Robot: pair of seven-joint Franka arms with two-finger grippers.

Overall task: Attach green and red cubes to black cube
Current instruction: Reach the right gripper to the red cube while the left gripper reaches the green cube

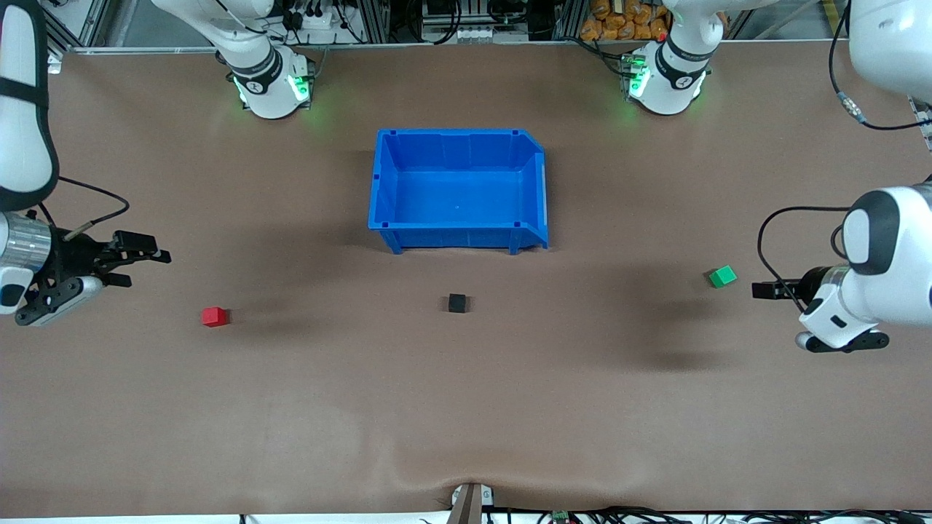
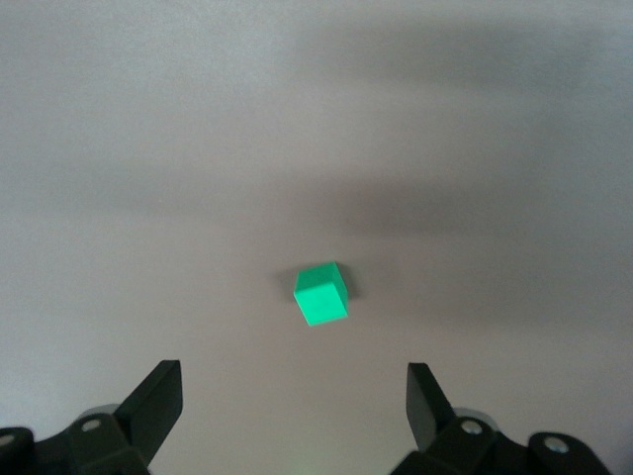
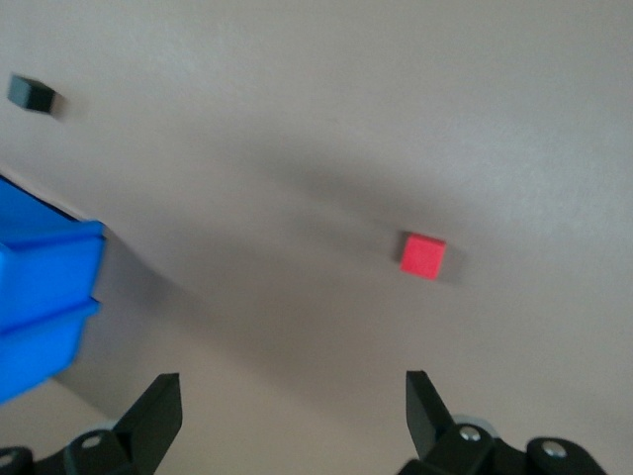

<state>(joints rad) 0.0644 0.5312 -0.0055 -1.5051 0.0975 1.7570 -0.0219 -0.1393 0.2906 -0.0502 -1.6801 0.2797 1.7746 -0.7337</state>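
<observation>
On the matte brown surface (image 1: 466, 407), the small matte black cube (image 1: 457, 303) sits at the blue plastic bin's (image 1: 459, 236) six o'clock. Left claw (image 2: 294, 411) gapes empty above the green cube (image 1: 723, 276); right claw (image 3: 292, 416) gapes empty above the red cube (image 1: 214, 316).

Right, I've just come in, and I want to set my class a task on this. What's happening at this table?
Two robot arms are getting ready to pick up small cubes; nothing is held yet. The left gripper is open above the table, with the green cube in its wrist view. The right gripper, also open, is up at the other end near the red cube. The black cube sits alone between them, nearer the front camera than the blue bin. No cubes are joined.
</observation>
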